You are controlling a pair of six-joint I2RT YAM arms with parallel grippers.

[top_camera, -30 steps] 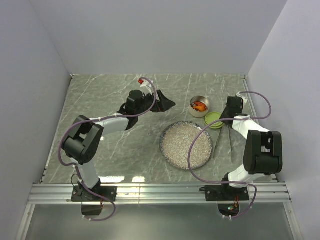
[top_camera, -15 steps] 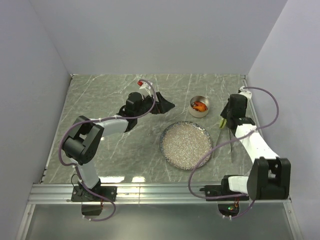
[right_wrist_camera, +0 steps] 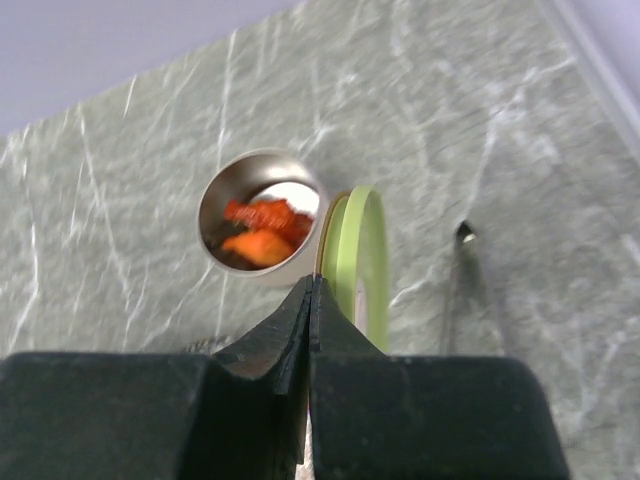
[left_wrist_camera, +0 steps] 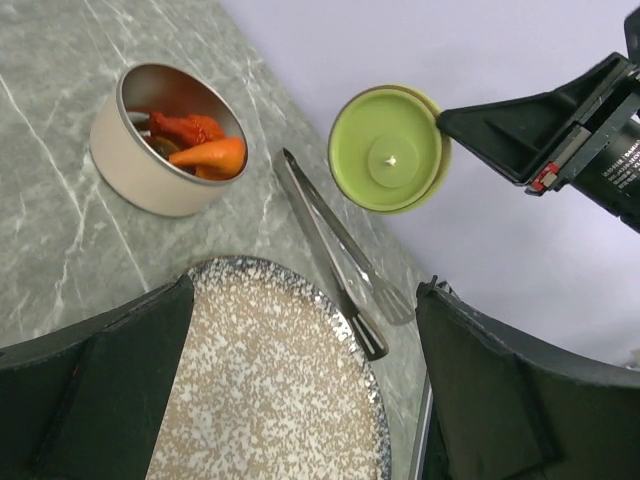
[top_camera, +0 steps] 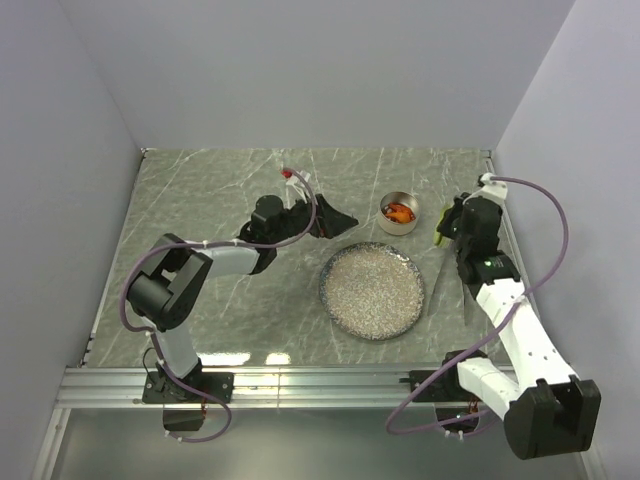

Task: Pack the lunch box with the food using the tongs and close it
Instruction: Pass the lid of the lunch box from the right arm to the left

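Observation:
The lunch box [top_camera: 399,213] is a small steel tin, open, with orange and red food [top_camera: 399,211] inside; the left wrist view also shows the lunch box [left_wrist_camera: 165,145] and food [left_wrist_camera: 200,145]. My right gripper [top_camera: 443,222] is shut on the rim of the lime-green lid [left_wrist_camera: 388,150], holding it on edge just right of the tin. In the right wrist view the lid [right_wrist_camera: 365,260] stands beside the lunch box [right_wrist_camera: 262,215]. The tongs [left_wrist_camera: 330,240] lie on the table by the plate's right rim. My left gripper [top_camera: 335,218] hangs open above the plate's far-left edge.
The large speckled grey plate [top_camera: 372,291] sits bare in front of the tin. Pale walls close in on three sides, with the right wall near the lid. A metal rail [top_camera: 320,380] runs along the near edge.
My right arm has lifted the green lid off the table and turned it on edge beside the tin. The left gripper has drifted right, toward the plate.

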